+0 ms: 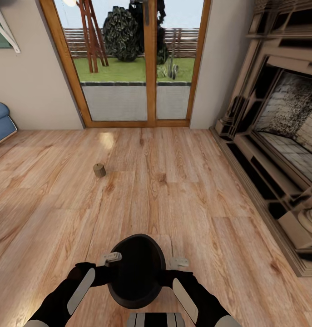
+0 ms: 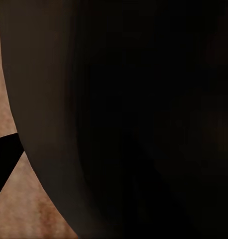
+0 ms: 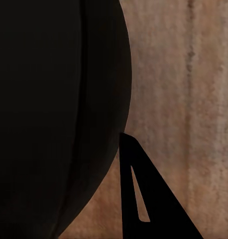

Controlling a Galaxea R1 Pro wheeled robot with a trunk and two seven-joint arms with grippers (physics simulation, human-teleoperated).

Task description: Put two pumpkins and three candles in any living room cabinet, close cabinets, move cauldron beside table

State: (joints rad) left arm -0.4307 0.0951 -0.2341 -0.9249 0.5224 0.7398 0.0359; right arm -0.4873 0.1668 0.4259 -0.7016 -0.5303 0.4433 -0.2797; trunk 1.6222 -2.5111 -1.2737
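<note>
The black round cauldron (image 1: 136,270) hangs low in front of me over the wood floor, held from both sides. My left gripper (image 1: 114,260) is shut on its left rim and my right gripper (image 1: 176,262) on its right rim. In the wrist views the cauldron's dark wall (image 2: 134,119) (image 3: 49,119) sits right against the cameras, with one finger (image 3: 144,199) outside it. One stubby grey candle (image 1: 99,170) stands alone on the floor ahead and to the left. The pumpkins, cabinet and table are out of view.
A large stone fireplace (image 1: 283,136) with a stepped hearth runs along the right side. Wood-framed glass doors (image 1: 142,81) close the far wall. A blue seat (image 1: 1,120) pokes in at the far left. Open wood floor (image 1: 174,190) lies between them.
</note>
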